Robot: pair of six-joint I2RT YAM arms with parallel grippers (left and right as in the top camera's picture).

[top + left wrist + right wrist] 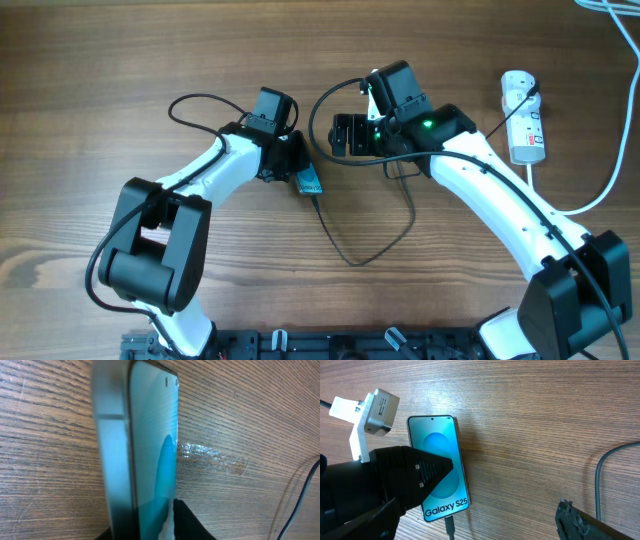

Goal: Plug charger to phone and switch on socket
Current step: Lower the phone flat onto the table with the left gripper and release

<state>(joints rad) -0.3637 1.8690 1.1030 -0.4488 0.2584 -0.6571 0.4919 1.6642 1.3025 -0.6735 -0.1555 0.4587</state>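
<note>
- Phone (150,460) is filling the left wrist view, tilted up on its long edge with its screen lit, between the 2 grippers.
- Left gripper (290,172) is sitting right at the phone, with 1 finger (420,470) overlapping the screen's edge. Can't tell whether the jaws are pinching the phone or loose.
- Right gripper (348,135) is hanging wide open above the phone, holding nothing.
- Charger (451,529) is meeting the phone's bottom edge at the port. It's looking seated, so I'm judging step 1 of 2 done or nearly done.
- The rest of the charger is looping across the table toward the right arm.
- Socket (523,125) is lying at the far right, well apart from both grippers, with a black plug in it.
- Remaining: flipping the switch. Its position is too small to read.
</note>
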